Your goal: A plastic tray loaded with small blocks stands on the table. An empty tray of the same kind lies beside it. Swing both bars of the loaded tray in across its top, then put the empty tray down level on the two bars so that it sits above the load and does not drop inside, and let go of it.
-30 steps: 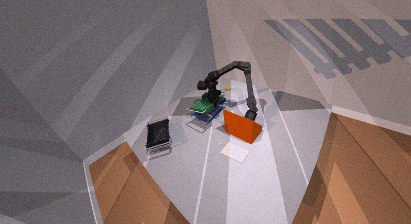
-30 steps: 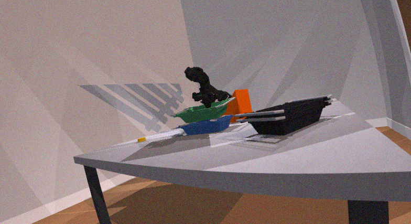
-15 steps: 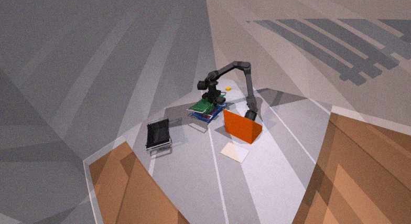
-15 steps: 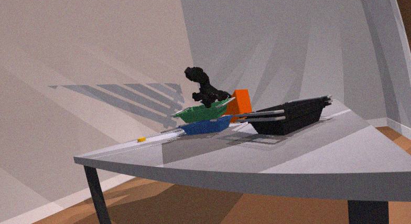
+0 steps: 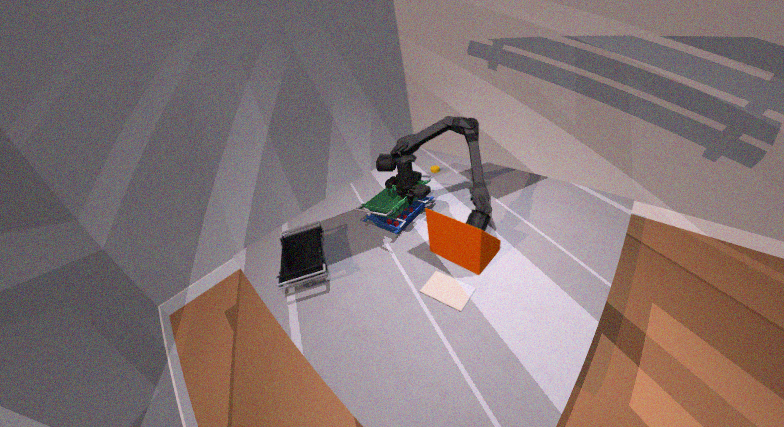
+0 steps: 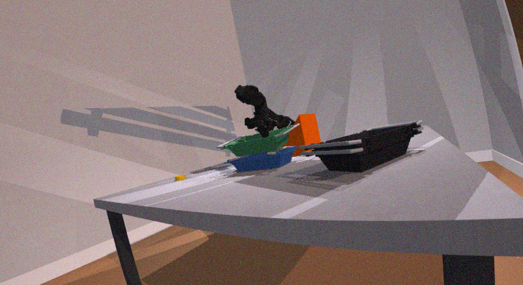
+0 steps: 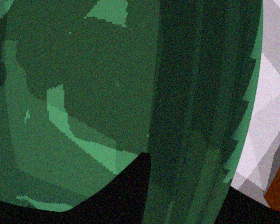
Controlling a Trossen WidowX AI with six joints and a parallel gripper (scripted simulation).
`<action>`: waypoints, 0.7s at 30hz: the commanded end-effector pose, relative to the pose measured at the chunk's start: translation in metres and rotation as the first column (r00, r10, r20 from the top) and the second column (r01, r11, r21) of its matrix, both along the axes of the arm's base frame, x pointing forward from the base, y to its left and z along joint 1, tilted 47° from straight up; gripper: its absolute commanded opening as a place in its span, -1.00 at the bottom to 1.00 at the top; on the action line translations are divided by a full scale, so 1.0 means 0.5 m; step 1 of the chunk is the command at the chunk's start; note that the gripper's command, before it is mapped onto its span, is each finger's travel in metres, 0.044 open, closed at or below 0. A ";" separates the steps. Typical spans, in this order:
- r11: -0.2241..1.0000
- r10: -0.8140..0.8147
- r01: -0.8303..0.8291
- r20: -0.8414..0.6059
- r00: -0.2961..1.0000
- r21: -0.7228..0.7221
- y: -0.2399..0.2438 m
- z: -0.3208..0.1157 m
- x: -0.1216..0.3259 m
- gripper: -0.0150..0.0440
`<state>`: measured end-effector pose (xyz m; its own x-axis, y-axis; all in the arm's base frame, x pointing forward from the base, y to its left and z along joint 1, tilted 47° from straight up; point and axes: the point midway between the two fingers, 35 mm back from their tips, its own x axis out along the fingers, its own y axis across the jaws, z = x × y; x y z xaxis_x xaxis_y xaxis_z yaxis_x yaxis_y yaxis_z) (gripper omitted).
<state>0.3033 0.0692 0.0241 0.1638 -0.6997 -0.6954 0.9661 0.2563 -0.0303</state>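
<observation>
The loaded blue tray stands on the table; red blocks show inside it. Pale bar parts show along its rim, but the green tray covers much of its top, and how both bars lie is not clear. The empty green tray is above the blue one, its own pale wires out at its ends. In the exterior view its underside is close to the blue rim; I cannot tell whether they touch. My gripper points down, shut on the green tray's wall; its fingertips are partly hidden.
A black tray-like stack with wire bars stands apart from the blue tray. A tall orange block stands near the arm's base. A flat beige plate and a small yellow block lie on the table.
</observation>
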 end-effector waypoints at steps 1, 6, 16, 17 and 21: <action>1.000 -0.008 0.008 -0.011 1.000 -0.003 -0.011 -0.006 -0.004 -0.49; 1.000 -0.020 0.020 -0.025 0.999 -0.008 -0.028 -0.016 -0.009 -0.49; 1.000 -0.020 0.020 -0.025 0.999 -0.008 -0.028 -0.016 -0.009 -0.49; 1.000 -0.020 0.020 -0.025 0.999 -0.008 -0.028 -0.016 -0.009 -0.49; 1.000 -0.020 0.020 -0.025 0.999 -0.008 -0.028 -0.016 -0.009 -0.49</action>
<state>0.3028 0.0647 0.0199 0.1667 -0.6985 -0.6960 0.9655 0.2588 -0.0284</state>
